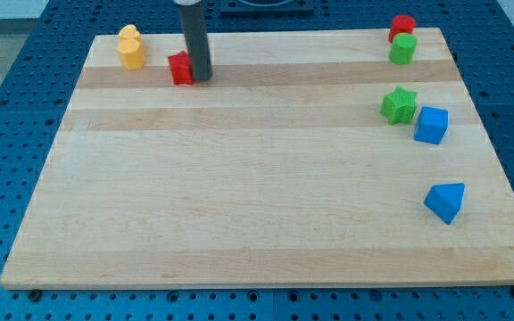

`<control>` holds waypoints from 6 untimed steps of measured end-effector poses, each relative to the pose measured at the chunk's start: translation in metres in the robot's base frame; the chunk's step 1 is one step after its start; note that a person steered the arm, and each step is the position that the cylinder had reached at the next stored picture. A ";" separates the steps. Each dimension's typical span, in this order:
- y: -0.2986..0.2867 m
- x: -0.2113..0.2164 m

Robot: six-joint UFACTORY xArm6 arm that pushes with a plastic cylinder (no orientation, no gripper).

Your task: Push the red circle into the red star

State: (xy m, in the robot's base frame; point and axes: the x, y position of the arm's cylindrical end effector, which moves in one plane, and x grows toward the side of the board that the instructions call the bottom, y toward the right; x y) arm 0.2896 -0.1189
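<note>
A red block (181, 68), star-like in shape, lies near the view's top left of the wooden board (239, 196). My tip (202, 77) rests on the board right against this block's right side. A rounded red block, the red circle (402, 27), sits far off at the view's top right corner, just above a green round block (403, 50). More than half the width of the board lies between the two red blocks.
Two yellow blocks (131, 48) sit together left of the red star-like block. A green star (399, 105) and a blue cube (432, 125) lie at the right edge, with a blue wedge-like block (445, 201) lower down.
</note>
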 end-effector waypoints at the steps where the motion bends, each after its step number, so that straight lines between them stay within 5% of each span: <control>1: -0.034 -0.012; 3: -0.029 -0.010; 6: 0.164 0.032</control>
State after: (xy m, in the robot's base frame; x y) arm 0.3216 0.0446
